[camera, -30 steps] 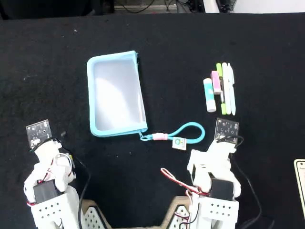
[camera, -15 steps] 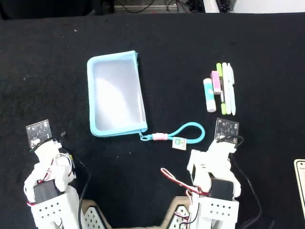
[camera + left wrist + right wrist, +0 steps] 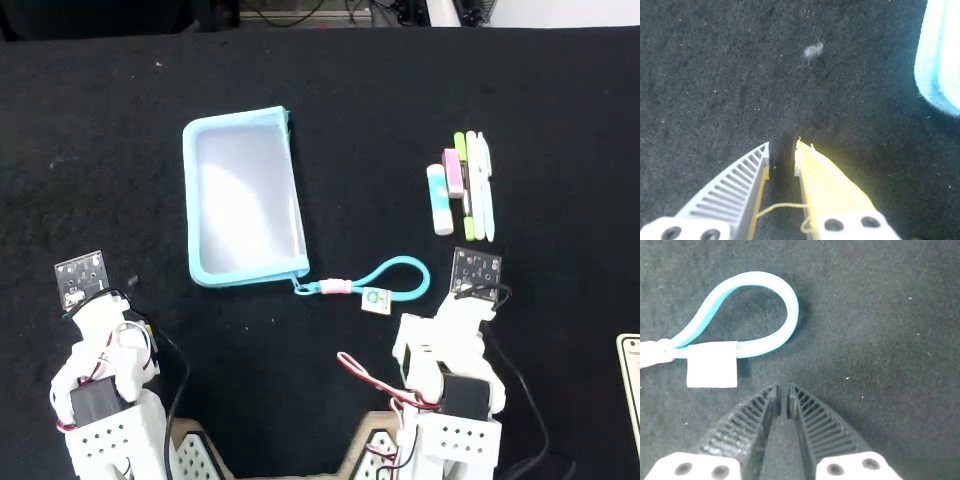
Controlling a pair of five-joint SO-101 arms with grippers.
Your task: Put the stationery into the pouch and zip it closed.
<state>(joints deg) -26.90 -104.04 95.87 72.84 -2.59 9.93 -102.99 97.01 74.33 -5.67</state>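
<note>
A light blue pouch [image 3: 243, 198] lies flat left of the table's middle, its blue wrist loop [image 3: 398, 277] and small white tag [image 3: 376, 300] trailing to the right. The stationery [image 3: 461, 184], several pens and markers side by side, lies further right. My left gripper [image 3: 782, 148] rests part open over bare cloth near the front left, with a corner of the pouch [image 3: 940, 60] off to one side. My right gripper [image 3: 784, 389] is shut at the front right, just short of the loop [image 3: 752, 315] and the tag [image 3: 712, 364]. Neither gripper holds anything.
Black cloth [image 3: 120, 120] covers the table. A pale object [image 3: 630, 375] pokes in at the right edge. A speck of lint [image 3: 813, 50] lies ahead of the left gripper. Cables [image 3: 300, 12] run along the far edge.
</note>
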